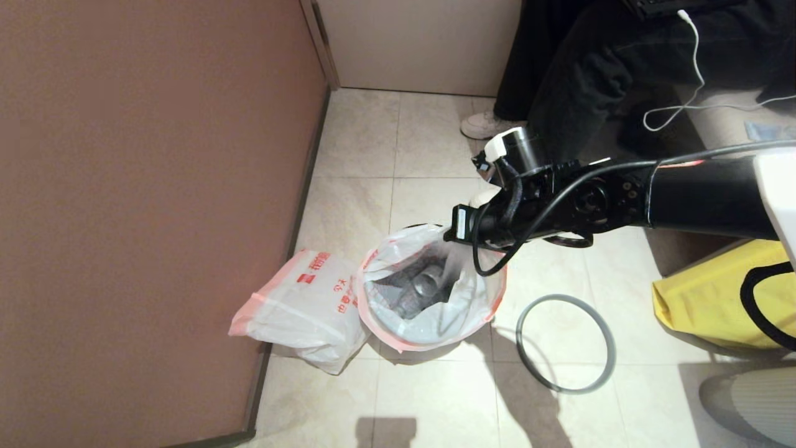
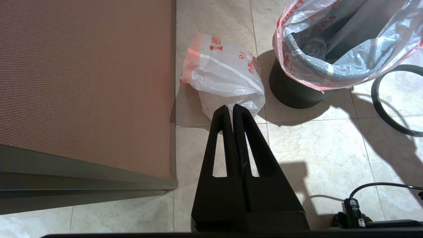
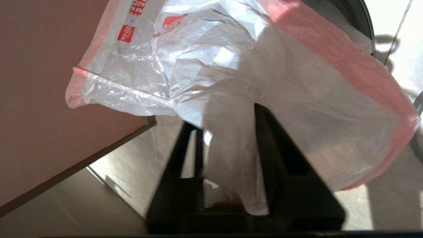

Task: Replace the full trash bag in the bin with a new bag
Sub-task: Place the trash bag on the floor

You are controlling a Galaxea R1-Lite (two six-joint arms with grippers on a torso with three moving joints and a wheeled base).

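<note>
- Working, by the look of it, at fitting the new bag into the bin (image 2: pixel 290 92); full bag already out, new bag (image 1: pixel 305 311) over the rim.
- Head view: right gripper (image 1: pixel 454 239) at the bag's rim, 12 o'clock side of the bin. Full bag on the floor touching the bin at 9 o'clock. Grey hoop (image 1: pixel 569 391) flat on the floor at 3 o'clock, already off the bin.
- Left wrist view: left gripper (image 2: pixel 233 109) parked above the floor, closed tight, holding nothing. Shows what the head view hides: the bin's black wall under the turned-down pink rim.
- Right wrist view: right gripper (image 3: pixel 224 119) partly parted, a fold of bag film hanging through the gap, not visibly pinched. Only here can the gap be seen; fingertips hidden behind the wrist in the head view.
- Next, probably: closing briefly on the rim, then opening again and drawing back, the bag left in the bin.
</note>
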